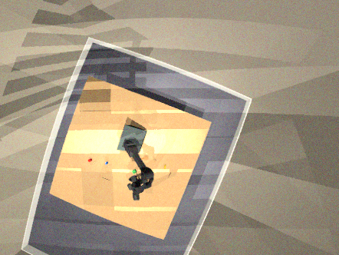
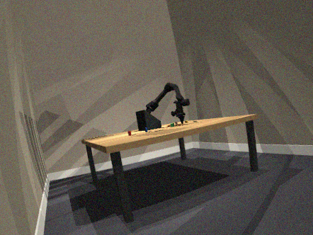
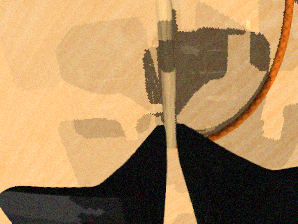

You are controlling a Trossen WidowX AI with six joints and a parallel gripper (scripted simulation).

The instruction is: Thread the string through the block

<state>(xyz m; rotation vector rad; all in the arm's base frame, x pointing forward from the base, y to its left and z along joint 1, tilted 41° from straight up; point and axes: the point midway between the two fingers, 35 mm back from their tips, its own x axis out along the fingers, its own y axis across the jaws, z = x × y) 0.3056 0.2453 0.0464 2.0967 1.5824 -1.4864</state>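
My gripper (image 1: pixel 134 197) (image 2: pixel 183 122) (image 3: pixel 169 132) — clamped on the thin wooden stick (image 3: pixel 167 80); orange string (image 3: pixel 270 82) curves beside it — over the table (image 1: pixel 92 200) (image 2: pixel 106 146).

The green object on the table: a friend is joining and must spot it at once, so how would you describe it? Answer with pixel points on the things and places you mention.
On the wooden table (image 1: pixel 184 134) (image 2: pixel 212 128), find the black robot arm (image 1: pixel 138 159) (image 2: pixel 162 96). Near its gripper sits a tiny green object (image 1: pixel 134 171) (image 2: pixel 172 124). Its color sets it apart from the red (image 1: pixel 90 160) (image 2: pixel 129 133), blue (image 1: pixel 106 163) (image 2: pixel 146 129) and yellow (image 1: pixel 165 167) (image 2: pixel 186 122) ones.
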